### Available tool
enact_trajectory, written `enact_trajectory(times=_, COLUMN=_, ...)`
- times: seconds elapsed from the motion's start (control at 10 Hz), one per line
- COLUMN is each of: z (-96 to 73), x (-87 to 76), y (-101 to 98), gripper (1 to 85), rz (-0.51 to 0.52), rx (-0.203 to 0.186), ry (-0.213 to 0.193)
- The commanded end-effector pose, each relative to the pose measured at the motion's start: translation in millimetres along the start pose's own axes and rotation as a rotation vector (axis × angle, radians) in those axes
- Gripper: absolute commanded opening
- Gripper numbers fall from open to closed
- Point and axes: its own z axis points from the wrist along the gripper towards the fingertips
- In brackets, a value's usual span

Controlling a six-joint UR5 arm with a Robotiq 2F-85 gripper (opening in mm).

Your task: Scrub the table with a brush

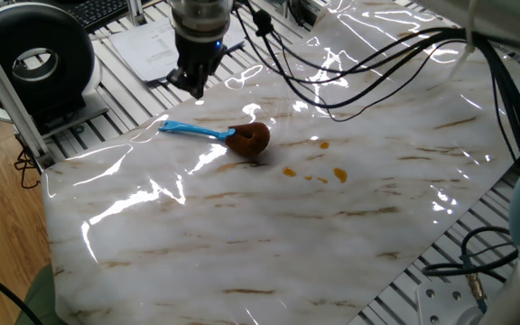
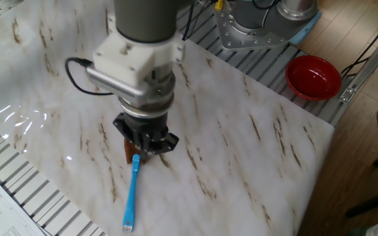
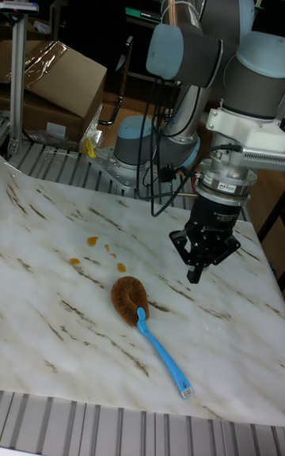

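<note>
My pincer (image 3: 195, 272) hangs above the table (image 3: 63, 345), fingers close together and empty — I cannot tell if fully shut. The brush (image 3: 142, 316) lies flat below it, brown head near orange stains (image 1: 314, 173) — blue handle toward the table's edge.

From the other fixed view you could see only a sliver of the brush (image 2: 134, 190) head, since the gripper (image 2: 147, 144) covered the rest and all the stains, and whether its fingers were parted was too small to tell.
</note>
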Motion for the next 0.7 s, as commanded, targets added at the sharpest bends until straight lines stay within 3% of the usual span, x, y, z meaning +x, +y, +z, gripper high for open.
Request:
enact_trajectory(times=0.0, z=4.6, x=21.3, y=6.0, gripper=19.0, rz=-0.062, rx=-0.005, ry=0.075)
enact_trajectory(times=0.2, z=3.5, x=30.8, y=14.2, gripper=25.7, rz=-0.071, rx=-0.039, ry=0.111)
enact_trajectory(times=0.4, z=4.1, x=22.5, y=17.9, gripper=38.0, rz=-0.170, rx=-0.056, ry=0.075)
enact_trajectory(times=0.6, z=10.8, x=18.9, y=5.1, gripper=40.3, rz=-0.236, rx=-0.016, ry=0.088)
